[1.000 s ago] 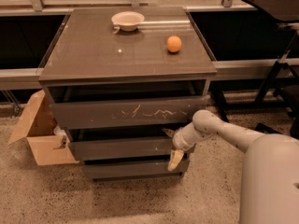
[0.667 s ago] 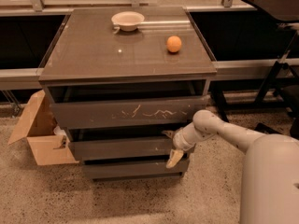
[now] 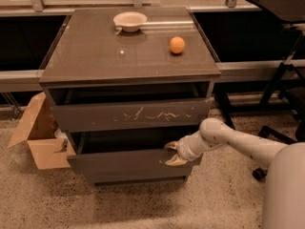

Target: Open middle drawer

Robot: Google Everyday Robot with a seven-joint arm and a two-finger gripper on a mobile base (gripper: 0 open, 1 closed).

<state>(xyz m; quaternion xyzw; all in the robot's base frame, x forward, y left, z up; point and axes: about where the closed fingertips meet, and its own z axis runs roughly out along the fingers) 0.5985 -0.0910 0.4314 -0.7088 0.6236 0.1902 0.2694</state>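
Cabinet top: glossy grey-brown, pale glare streaks.
Bowl: cream-white.
Orange: plain orange.
Top drawer front: dark grey-brown, with white scratch marks across its middle.
Middle drawer: flat dark grey-brown front, near-black inside.
Gripper, at the right end of the middle drawer's top edge: tan-yellow.
Arm: off-white.
Cardboard box: light brown.
Floor: beige, speckled dark.

— Where was the gripper?
— At the right end of the middle drawer's upper edge, pinching its front.
— And that drawer?
— Out past the scratched drawer. Bowl sat toward the cabinet top's back edge, orange nearer the middle.
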